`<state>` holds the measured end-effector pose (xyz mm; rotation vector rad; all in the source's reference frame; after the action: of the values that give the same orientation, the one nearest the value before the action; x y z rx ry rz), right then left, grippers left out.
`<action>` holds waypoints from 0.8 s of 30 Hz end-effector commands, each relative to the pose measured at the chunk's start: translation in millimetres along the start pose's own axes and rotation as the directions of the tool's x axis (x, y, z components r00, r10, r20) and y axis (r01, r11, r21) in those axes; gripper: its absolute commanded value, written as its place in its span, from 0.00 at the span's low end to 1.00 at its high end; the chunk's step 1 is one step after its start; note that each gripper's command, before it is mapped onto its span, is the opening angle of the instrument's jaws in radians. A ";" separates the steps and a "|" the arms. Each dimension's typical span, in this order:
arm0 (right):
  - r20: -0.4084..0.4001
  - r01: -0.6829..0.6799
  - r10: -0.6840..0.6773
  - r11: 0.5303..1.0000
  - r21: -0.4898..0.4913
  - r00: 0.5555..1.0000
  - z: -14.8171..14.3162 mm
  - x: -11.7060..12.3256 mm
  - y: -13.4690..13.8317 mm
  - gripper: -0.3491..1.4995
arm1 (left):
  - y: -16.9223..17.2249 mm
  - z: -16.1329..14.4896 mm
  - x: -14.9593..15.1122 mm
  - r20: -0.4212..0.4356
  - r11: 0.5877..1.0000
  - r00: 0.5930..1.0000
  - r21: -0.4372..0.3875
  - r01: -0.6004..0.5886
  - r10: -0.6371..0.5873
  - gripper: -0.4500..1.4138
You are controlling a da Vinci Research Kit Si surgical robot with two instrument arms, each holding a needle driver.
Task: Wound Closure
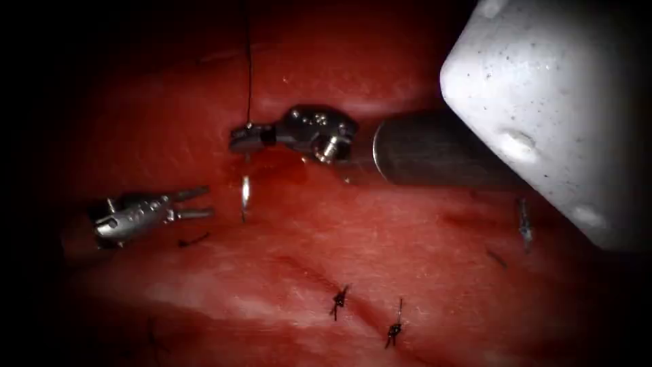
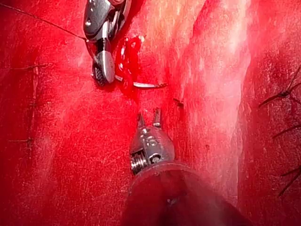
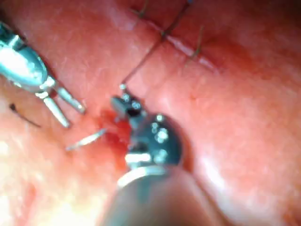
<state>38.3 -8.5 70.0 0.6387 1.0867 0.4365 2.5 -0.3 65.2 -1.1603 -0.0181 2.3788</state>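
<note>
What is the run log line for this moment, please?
left hand open, empty | right hand shut on needle | needle in tissue

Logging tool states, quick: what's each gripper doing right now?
Left tool: fingers open, holding nothing, near the needle, which sticks out of the tissue.
Right tool: fingers closed on the needle.

The right tool (image 1: pixel 238 138) comes in on its shaft (image 1: pixel 435 153) from the right, wrist bent, its jaws closed and pointing left; the thread (image 1: pixel 248 61) runs up from their tip, where they grip the needle's tail. The left tool (image 1: pixel 197 204) lies low at the left, its jaws apart, pointing right and holding nothing.
</note>
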 end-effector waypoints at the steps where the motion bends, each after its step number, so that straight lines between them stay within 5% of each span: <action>1: 0.001 -0.002 0.002 1.000 -0.008 1.000 0.7 -0.1 0.6 0.44 | 0.3 1.1 -0.2 -0.006 1.000 1.000 -0.008 -0.012 0.012 0.28; 3: -0.003 0.011 -0.011 0.999 -0.030 1.000 0.4 0.3 1.3 0.74 | 0.6 1.6 0.2 -0.014 0.999 0.999 -0.019 -0.040 0.040 0.28; 5: -0.037 0.066 -0.069 0.995 -0.077 0.997 -0.1 1.1 2.7 0.88 | 1.1 2.0 0.5 -0.033 0.998 0.998 -0.036 -0.058 0.056 0.28; 16: -0.098 0.134 -0.151 0.978 -0.159 0.984 0.3 3.0 2.2 0.88 | 1.6 1.9 0.5 -0.036 0.997 0.998 -0.038 -0.060 0.059 0.27; 18: -0.101 0.133 -0.150 0.979 -0.156 0.984 0.1 3.1 2.0 0.81 | 1.6 1.9 0.5 -0.036 0.997 0.998 -0.038 -0.060 0.059 0.27; 20: -0.109 0.133 -0.151 0.979 -0.156 0.982 0.0 3.0 1.4 0.57 | 1.6 1.9 0.5 -0.036 0.997 0.998 -0.039 -0.060 0.059 0.27; 22: -0.121 0.132 -0.152 0.979 -0.157 0.981 0.0 3.0 1.1 0.12 | 1.6 1.9 0.5 -0.036 0.997 0.998 -0.039 -0.060 0.059 0.27; 23: -0.132 0.131 -0.153 0.979 -0.158 0.979 -0.1 3.0 1.0 0.00 | 1.6 1.9 0.4 -0.036 0.997 0.998 -0.039 -0.060 0.059 0.27; 24: -0.135 0.130 -0.152 0.979 -0.158 0.979 -0.3 3.0 1.0 0.00 | 1.6 1.9 0.4 -0.036 0.997 0.998 -0.039 -0.060 0.059 0.27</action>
<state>38.6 -5.1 68.0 0.3930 1.2192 0.4415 0.8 -1.0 65.0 -1.2351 -0.0179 2.4204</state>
